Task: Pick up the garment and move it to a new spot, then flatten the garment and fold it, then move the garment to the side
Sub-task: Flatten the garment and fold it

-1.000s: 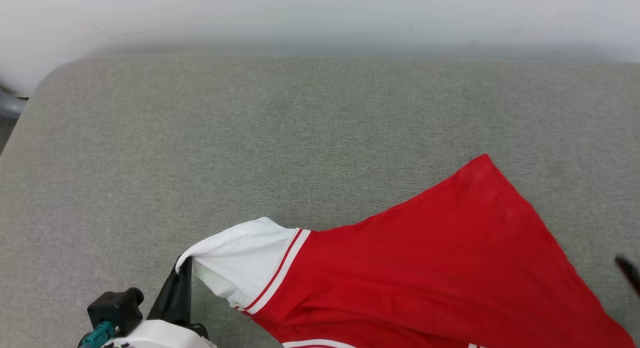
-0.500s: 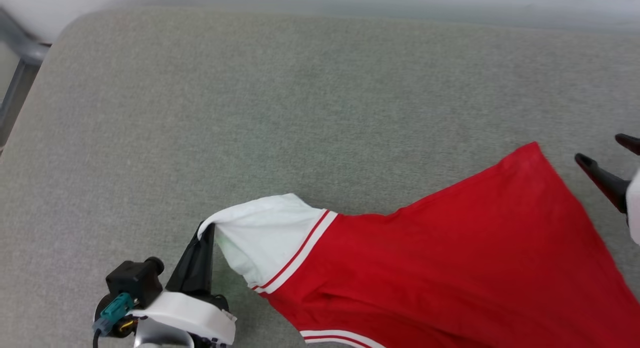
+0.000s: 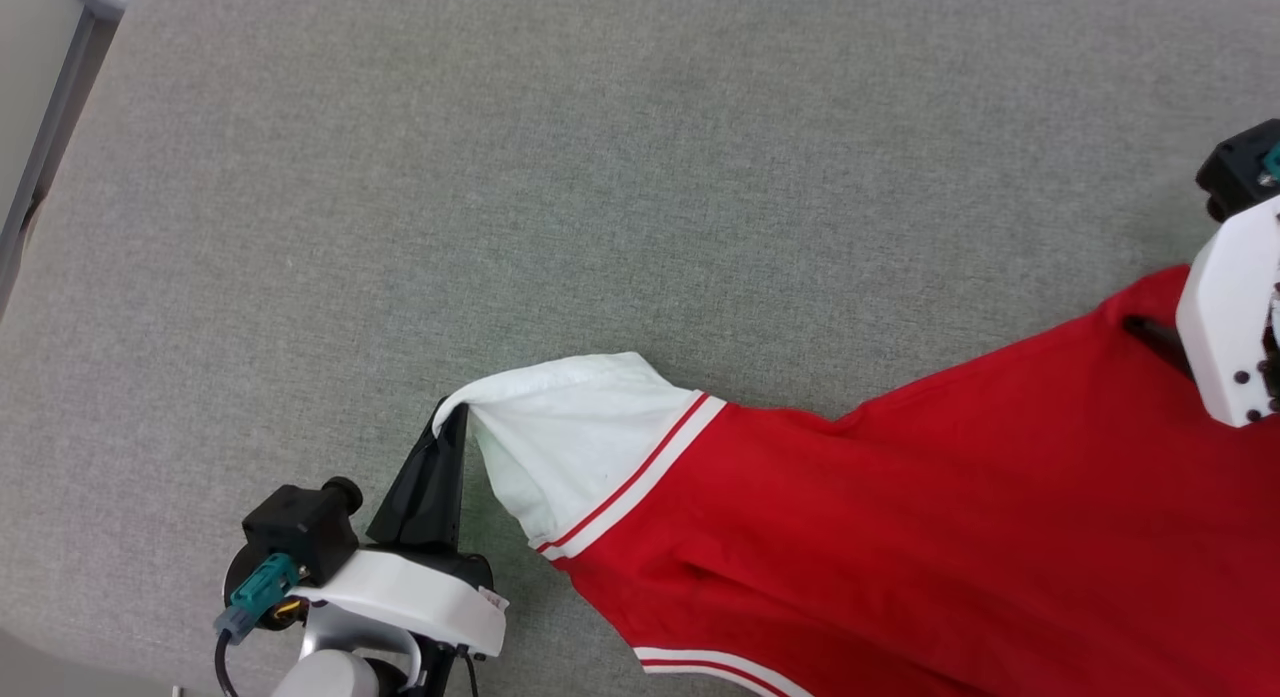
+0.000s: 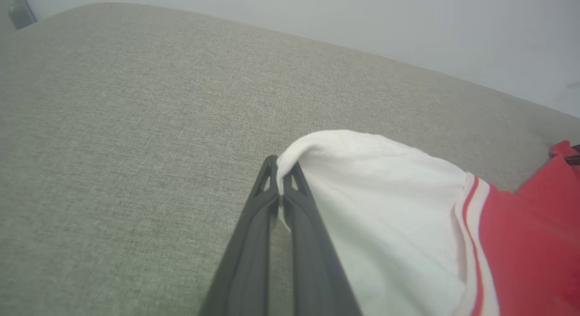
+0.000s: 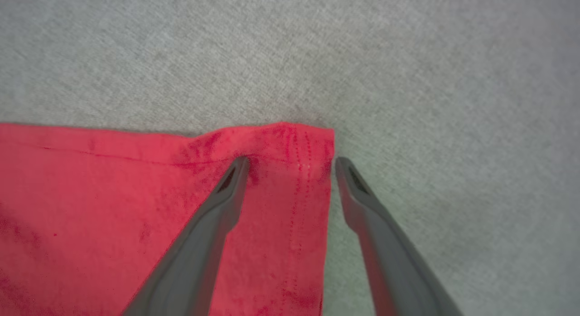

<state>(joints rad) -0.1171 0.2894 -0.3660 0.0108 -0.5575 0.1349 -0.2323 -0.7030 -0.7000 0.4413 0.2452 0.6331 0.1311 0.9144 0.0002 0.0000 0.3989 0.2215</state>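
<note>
Bright, even light; soft shadows; slight wrist-view blur

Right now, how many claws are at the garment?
2. Left claw is shut on the white sleeve tip of the garment; right claw is open, straddling its red hem corner.

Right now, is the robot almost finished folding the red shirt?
Not nearly. Done: the left tool is shut on the white sleeve of the garment. In hand: the right tool is open around the red hem corner, not yet shut. Left: the garment lies unfolded and rumpled on the grey surface, so flattening, folding and moving aside remain.
</note>
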